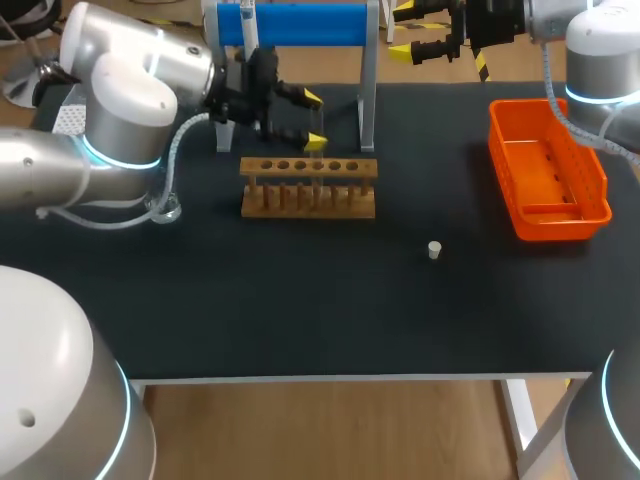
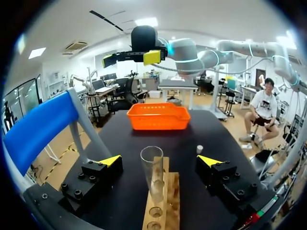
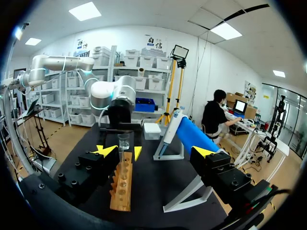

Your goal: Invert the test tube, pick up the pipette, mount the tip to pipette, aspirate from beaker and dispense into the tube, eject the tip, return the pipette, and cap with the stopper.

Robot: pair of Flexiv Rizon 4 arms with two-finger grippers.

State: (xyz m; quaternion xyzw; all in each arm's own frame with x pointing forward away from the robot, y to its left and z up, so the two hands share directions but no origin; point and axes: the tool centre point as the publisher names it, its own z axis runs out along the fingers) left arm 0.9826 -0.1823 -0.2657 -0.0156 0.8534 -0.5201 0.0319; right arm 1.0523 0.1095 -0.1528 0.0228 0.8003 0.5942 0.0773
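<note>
A clear glass test tube point(image 2: 152, 175) stands upright in the wooden rack point(image 2: 162, 211), mouth up. My left gripper point(image 2: 159, 161) is open, higher than the rack, with the tube between its yellow tips and a wide gap on each side. In the head view the left gripper point(image 1: 315, 118) sits just behind the rack point(image 1: 308, 186). My right gripper point(image 1: 402, 30) hangs open above the table's far edge, holding nothing. From the right wrist view, the right gripper point(image 3: 155, 151) looks along the rack point(image 3: 121, 188) at the tube point(image 3: 124, 145). A small white stopper point(image 1: 434, 250) lies on the black table.
An orange tray point(image 1: 547, 172) sits at the right of the table. A stand with a blue cylinder point(image 1: 300, 24) is behind the rack. A small glass vessel point(image 1: 167, 211) rests on the table under my left arm.
</note>
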